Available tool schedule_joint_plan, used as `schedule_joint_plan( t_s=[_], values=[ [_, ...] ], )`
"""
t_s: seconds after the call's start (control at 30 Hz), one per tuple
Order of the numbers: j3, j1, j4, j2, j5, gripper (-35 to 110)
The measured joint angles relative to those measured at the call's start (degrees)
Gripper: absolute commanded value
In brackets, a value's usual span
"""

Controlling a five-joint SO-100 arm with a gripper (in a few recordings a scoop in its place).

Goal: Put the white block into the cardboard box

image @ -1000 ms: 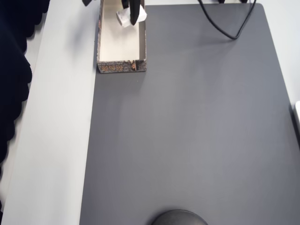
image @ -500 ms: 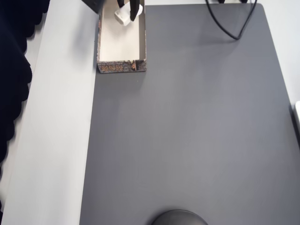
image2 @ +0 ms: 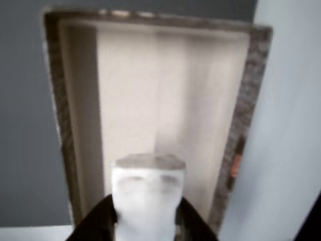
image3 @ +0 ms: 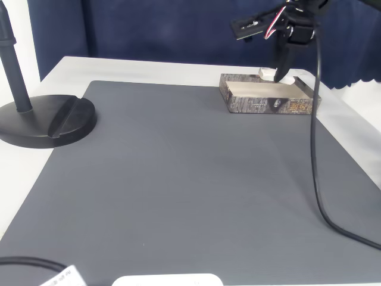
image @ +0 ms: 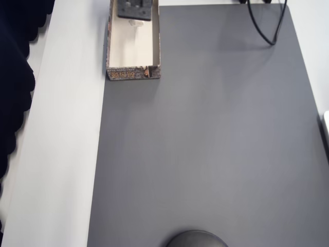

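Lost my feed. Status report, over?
Gripper shut on block. Block over the box, at its far end in the fixed view. Not yet released. Nothing in the way.

A white bench (image3: 149, 67) carries a large dark grey mat (image3: 184, 179) (it covers most of the top). Behind hangs a dark blue curtain (image3: 149, 30). A black round stand base (image3: 47, 119) sits at the mat's left edge. The light is even.

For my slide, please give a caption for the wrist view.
Tool holding the white block above the open cardboard box.
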Motion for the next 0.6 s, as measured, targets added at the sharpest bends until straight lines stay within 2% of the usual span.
schedule_joint_plan(
  t_s=[0.27, 0.6],
  values=[
    [-2.6, 1.0, 0.0, -2.6, 6.1, -2],
    [-7.6, 0.6, -0.7, -9.3, 6.6, -2]
  ],
)
